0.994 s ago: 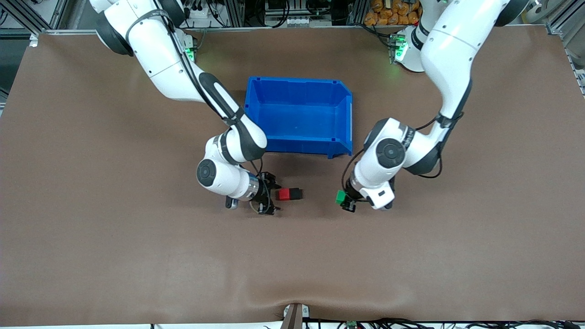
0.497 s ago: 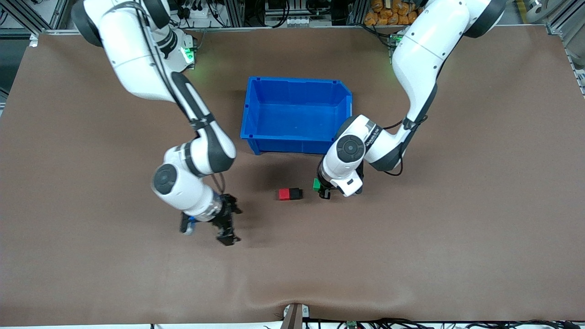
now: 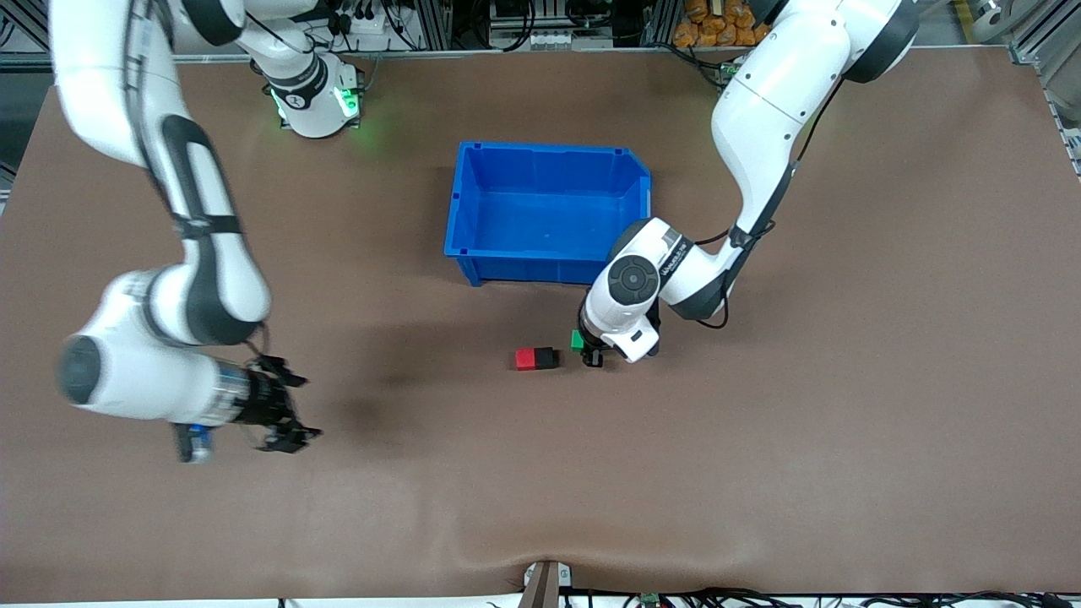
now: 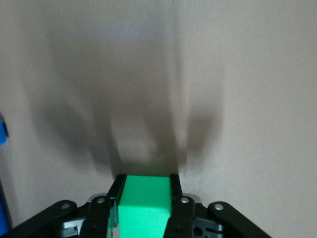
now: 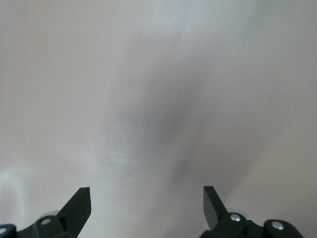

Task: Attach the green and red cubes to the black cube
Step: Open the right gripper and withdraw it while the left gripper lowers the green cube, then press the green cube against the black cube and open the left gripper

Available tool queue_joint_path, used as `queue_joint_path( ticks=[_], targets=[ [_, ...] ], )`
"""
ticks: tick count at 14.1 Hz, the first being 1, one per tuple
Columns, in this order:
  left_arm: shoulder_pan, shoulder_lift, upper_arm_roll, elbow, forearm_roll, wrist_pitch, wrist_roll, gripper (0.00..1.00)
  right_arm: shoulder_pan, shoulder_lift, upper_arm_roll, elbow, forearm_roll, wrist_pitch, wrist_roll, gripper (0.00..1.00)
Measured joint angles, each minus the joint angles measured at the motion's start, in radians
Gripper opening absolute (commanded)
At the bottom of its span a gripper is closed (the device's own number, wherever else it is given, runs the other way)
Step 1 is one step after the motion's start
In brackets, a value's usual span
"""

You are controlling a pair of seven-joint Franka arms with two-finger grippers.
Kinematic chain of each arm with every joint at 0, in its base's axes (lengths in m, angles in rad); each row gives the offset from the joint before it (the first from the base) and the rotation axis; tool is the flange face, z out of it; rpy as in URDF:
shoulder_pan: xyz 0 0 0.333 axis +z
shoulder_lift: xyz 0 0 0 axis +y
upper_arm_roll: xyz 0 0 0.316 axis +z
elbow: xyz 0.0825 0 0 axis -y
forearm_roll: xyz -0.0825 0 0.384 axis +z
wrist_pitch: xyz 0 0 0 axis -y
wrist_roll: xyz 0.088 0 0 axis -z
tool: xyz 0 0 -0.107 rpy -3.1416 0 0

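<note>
The green cube (image 3: 577,340) is clamped between the fingers of the left gripper (image 3: 589,350), low over the brown table (image 3: 760,439) and just beside the black cube (image 3: 546,358), a narrow gap being left between the two. The black cube is joined edge to edge with the red cube (image 3: 526,360) — the red one lies toward the right arm's end of the table. Both sit on the mat nearer to the front camera than the blue bin (image 3: 549,211), apart from its wall. The right gripper (image 3: 283,414) is held over bare mat toward the right arm's end of the table, well apart from the cubes — its fingers (image 5: 79,206) are spread wide and nothing is held.
</note>
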Motion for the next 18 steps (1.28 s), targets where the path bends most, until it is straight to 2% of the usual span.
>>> queue_joint_path(
  ticks=[5,8,10,12,14,18],
  targets=[
    [-0.022,0.026,0.001,0.043,0.000,-0.001,-0.004,0.00,-0.135,-0.160,-0.003,0.009,-0.023,-0.286,-0.340,1.00],
    [-0.023,0.042,0.013,0.075,0.000,-0.001,-0.031,0.00,-0.168,-0.280,-0.001,0.012,-0.085,-0.461,-0.570,1.00],
    [-0.025,0.052,0.035,0.096,0.000,-0.001,-0.052,0.00,-0.158,-0.363,0.017,0.011,-0.159,-0.583,-0.678,1.00],
    [-0.026,0.058,0.042,0.109,0.000,-0.001,-0.057,0.00,-0.127,-0.449,0.028,0.003,-0.221,-0.620,-0.814,1.00],
    [-0.030,0.065,0.046,0.121,0.000,-0.001,-0.057,0.00,-0.120,-0.535,0.029,-0.055,-0.253,-0.613,-0.920,1.00],
    [-0.034,0.073,0.046,0.134,0.000,-0.001,-0.057,0.00,-0.120,-0.697,0.029,-0.290,-0.267,-0.496,-0.991,1.00]
  ],
)
